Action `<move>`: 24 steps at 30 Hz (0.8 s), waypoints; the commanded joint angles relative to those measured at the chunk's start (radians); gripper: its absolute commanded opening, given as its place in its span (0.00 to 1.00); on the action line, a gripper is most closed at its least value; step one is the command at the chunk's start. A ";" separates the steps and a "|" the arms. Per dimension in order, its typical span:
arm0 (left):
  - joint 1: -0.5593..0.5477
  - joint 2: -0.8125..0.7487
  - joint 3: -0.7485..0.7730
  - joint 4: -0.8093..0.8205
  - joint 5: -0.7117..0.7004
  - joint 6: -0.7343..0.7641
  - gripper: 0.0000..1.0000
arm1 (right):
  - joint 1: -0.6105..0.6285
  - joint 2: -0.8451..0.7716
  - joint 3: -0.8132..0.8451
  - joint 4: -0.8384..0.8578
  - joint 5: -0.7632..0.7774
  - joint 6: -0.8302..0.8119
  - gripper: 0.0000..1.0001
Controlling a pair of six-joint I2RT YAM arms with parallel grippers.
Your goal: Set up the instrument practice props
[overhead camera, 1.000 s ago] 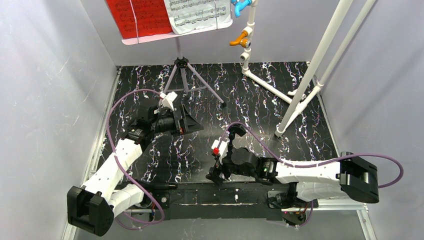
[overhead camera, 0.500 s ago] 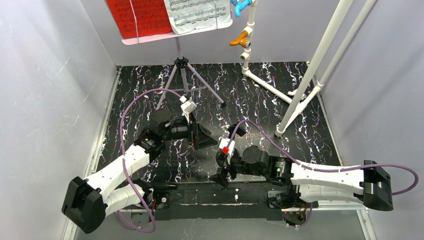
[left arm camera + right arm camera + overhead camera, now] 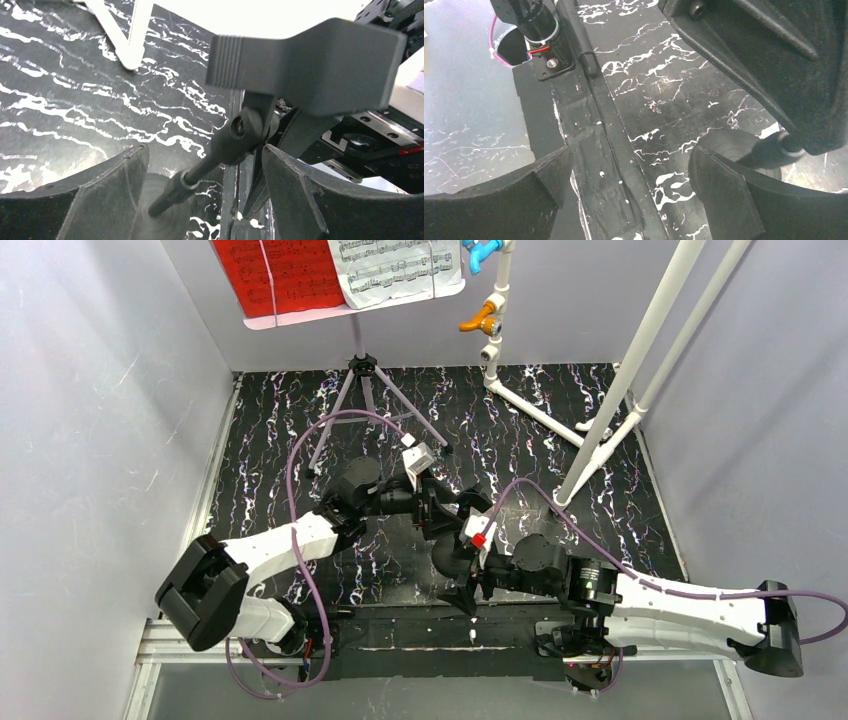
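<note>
The black microphone stand shows in the left wrist view: round base (image 3: 159, 216), slanted pole (image 3: 200, 167) and grey microphone (image 3: 305, 65) on top. My left gripper (image 3: 202, 150) is open, its jaws on either side of the pole without touching it. In the top view it (image 3: 437, 512) is mid-table. My right gripper (image 3: 630, 152) is open and empty, just in front of the stand's base (image 3: 731, 145), well above the table near the front rail (image 3: 462, 585). The lilac music stand (image 3: 362, 380) stands at the back with the red page (image 3: 275, 275) and white page (image 3: 395, 265).
The white pipe frame (image 3: 610, 400) with orange tap (image 3: 480, 318) and blue tap (image 3: 482, 252) stands at the back right. Grey walls close in the left, right and back. A black rail (image 3: 599, 125) runs along the front edge under my right gripper.
My left arm has swung right and forward, bringing its open jaws around the microphone stand's pole. My right arm has shifted right along the front rail.
</note>
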 commanded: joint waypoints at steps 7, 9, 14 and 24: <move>-0.082 0.092 0.072 0.163 -0.132 0.072 0.53 | 0.000 -0.081 -0.002 -0.079 0.096 0.011 0.98; -0.086 0.066 0.052 0.164 -0.244 0.108 0.40 | 0.000 -0.086 0.000 -0.087 0.111 0.013 0.98; -0.085 -0.031 0.034 0.097 -0.486 0.247 0.15 | 0.000 -0.099 -0.014 -0.081 0.187 0.017 0.98; -0.017 -0.036 0.138 -0.042 -0.778 0.401 0.00 | -0.002 -0.017 -0.057 0.066 0.260 0.028 0.98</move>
